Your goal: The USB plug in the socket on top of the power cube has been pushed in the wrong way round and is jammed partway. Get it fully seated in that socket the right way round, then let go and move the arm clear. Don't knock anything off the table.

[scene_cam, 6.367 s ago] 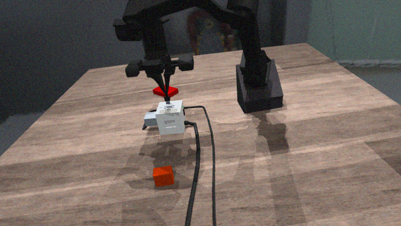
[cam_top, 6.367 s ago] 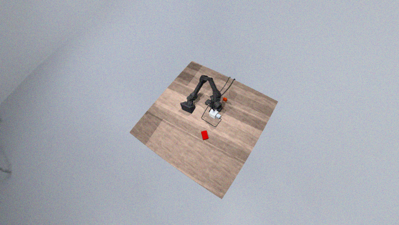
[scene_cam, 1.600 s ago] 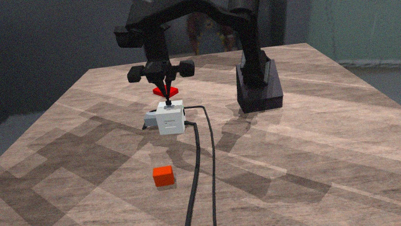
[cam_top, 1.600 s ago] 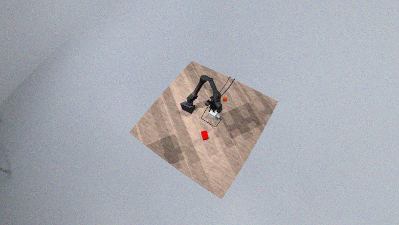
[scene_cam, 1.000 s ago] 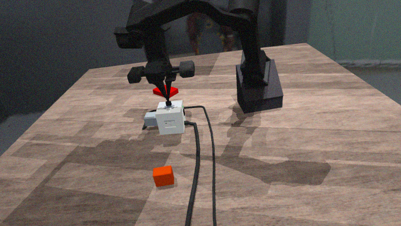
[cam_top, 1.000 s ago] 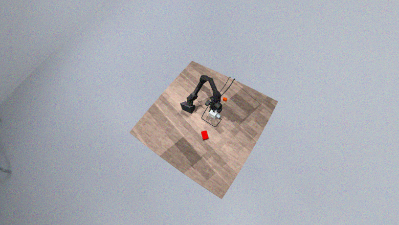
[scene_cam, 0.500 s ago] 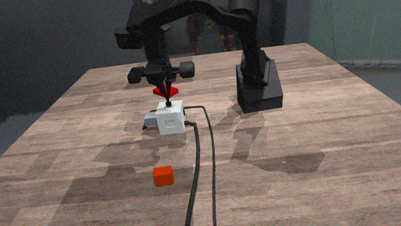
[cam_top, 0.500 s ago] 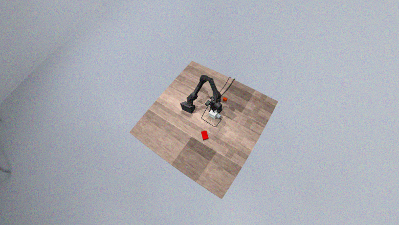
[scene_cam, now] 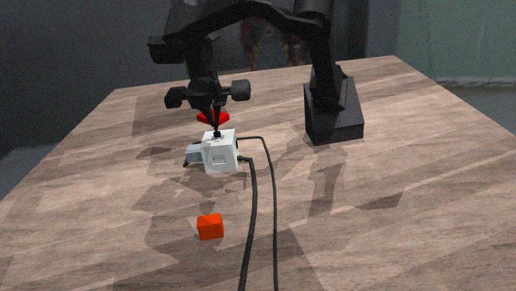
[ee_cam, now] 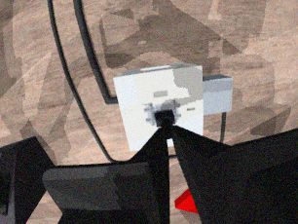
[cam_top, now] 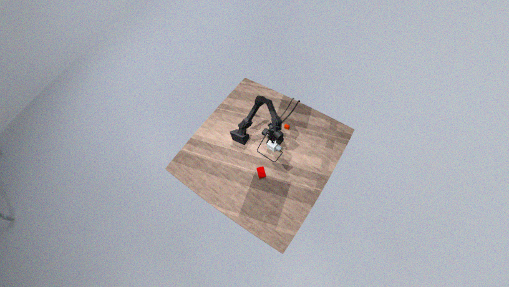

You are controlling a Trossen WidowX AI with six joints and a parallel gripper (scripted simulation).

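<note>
The white power cube [cam_top: 272,146] [scene_cam: 219,159] [ee_cam: 138,107] stands on the table under the arm. The small black USB plug [scene_cam: 216,133] [ee_cam: 164,117] is upright at the socket on the cube's top face. How deep it sits and which way round it is cannot be told. My gripper [scene_cam: 216,130] [ee_cam: 167,131] points down over the cube's top and is shut on the plug. The fingertips are close above the top face and hide part of the plug and the socket.
A grey adapter [cam_top: 278,148] [scene_cam: 193,153] [ee_cam: 217,94] sticks out of the cube's side. Black cables [scene_cam: 253,202] [ee_cam: 90,54] run from the cube and around it. An orange block [cam_top: 287,126] [scene_cam: 210,226] and a red block [cam_top: 261,172] [scene_cam: 223,117] [ee_cam: 187,203] lie on the table.
</note>
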